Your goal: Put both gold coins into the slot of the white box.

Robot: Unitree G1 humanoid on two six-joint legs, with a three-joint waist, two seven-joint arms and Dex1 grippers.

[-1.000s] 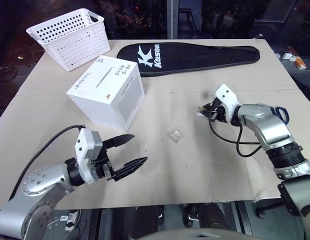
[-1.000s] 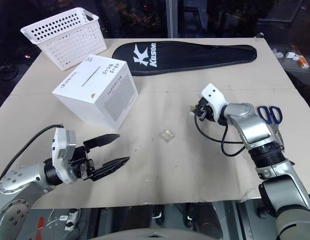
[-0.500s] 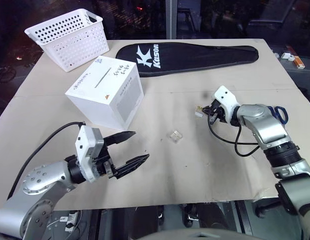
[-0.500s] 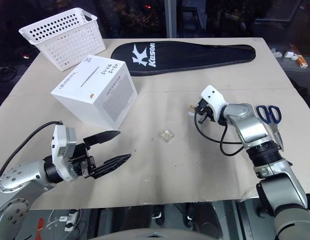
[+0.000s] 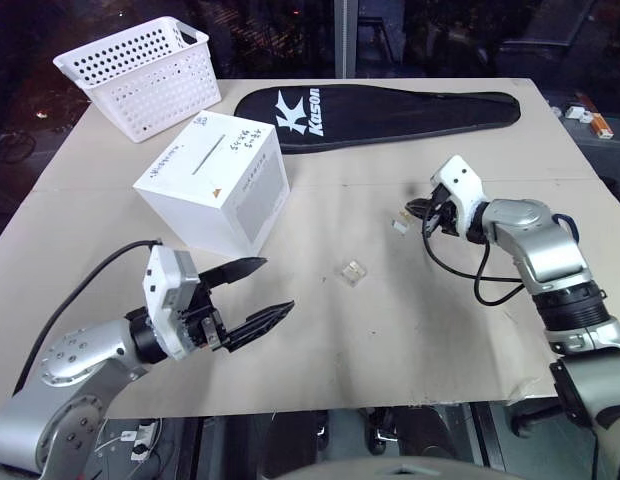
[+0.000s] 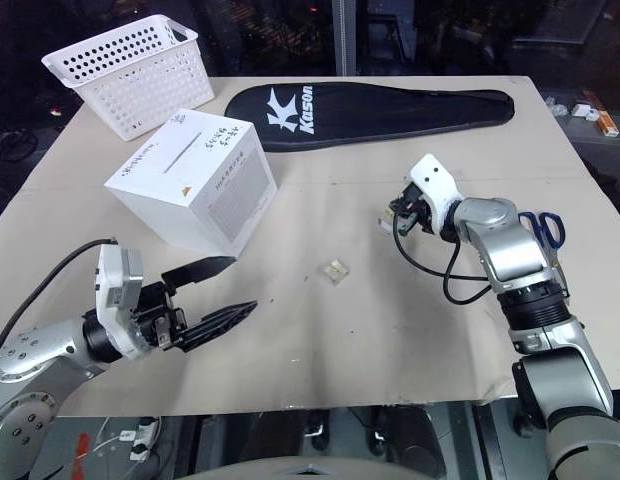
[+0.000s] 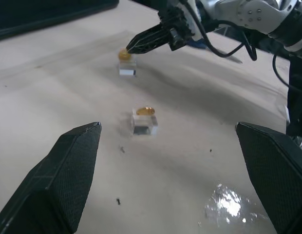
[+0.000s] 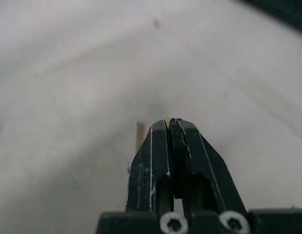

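While the right gripper (image 5: 402,219) hangs above the desk (image 5: 410,330) at the right, head views show its jaws pressed together on nothing, a pale gold coin (image 5: 399,221) beside the tips. Second coin (image 5: 351,270) lies mid-desk, apart from both arms. White box (image 5: 214,182) stands far left, well apart from the coin by the right gripper; its slot (image 5: 204,156) is a thin dark slit on the top face. Left gripper (image 5: 258,288) waits near left, jaws spread, empty.

Left wrist view: own jaws spread wide. The right gripper's closed tips are beside the gold piece (image 7: 123,54), with a clear block just under it; whether they touch, cannot tell. The other coin (image 7: 145,111) sits on a similar clear block.

Right wrist view: jaws closed tight, a sliver of tan showing at the tips.

Risks, as judged:
- Coin is not gripped yet; with a thin edge pinch, a swing across to the box could twist or drop the coin.
- Slot is narrow; a coin not lined up with the slit would catch on the top and skid off.
- Carry path passes near the second coin; a low pass could knock it.
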